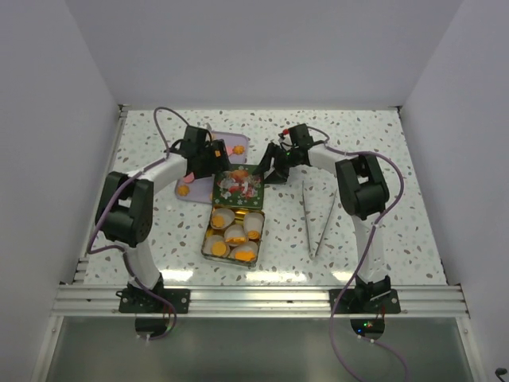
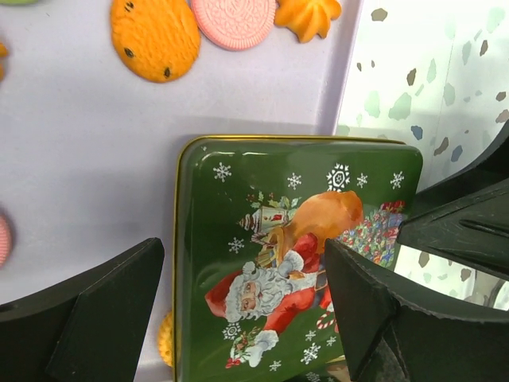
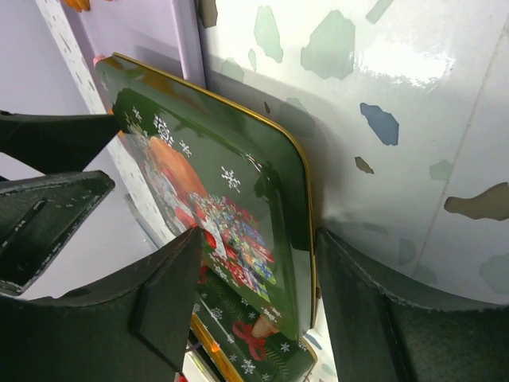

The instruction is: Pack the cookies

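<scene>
The cookies lie in two places. Orange ones sit in white paper cups in the open gold tin. Others lie loose on the lavender tray: an orange round, a pink round and an orange star. A green Santa lid hangs tilted over the tin's far end and the tray's edge. My right gripper is closed on the lid's right edge, one finger on its face and one against its rim. My left gripper is open just above the lid.
Metal tongs lie on the speckled table right of the tin. An orange cookie peeks out from under the lid's left edge. The right gripper's black finger is close beside my left gripper. White walls enclose the table.
</scene>
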Action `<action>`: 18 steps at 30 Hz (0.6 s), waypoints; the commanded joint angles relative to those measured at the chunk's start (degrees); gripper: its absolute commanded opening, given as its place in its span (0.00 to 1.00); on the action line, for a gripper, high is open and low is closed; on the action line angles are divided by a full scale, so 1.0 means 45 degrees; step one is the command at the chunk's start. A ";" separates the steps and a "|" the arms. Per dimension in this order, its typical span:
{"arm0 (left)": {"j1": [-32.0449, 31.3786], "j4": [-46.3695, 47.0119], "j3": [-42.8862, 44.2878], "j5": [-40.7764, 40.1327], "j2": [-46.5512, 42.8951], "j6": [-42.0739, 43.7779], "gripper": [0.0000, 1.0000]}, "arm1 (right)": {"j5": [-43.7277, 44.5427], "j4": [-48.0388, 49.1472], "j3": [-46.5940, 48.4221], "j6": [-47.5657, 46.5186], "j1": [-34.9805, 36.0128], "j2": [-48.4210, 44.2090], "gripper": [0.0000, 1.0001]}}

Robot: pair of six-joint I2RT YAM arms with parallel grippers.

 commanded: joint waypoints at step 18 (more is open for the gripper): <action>0.1511 0.2892 -0.1643 0.5471 0.0393 0.1883 0.88 | 0.0068 -0.1051 0.0904 -0.0390 0.0032 0.0817 0.62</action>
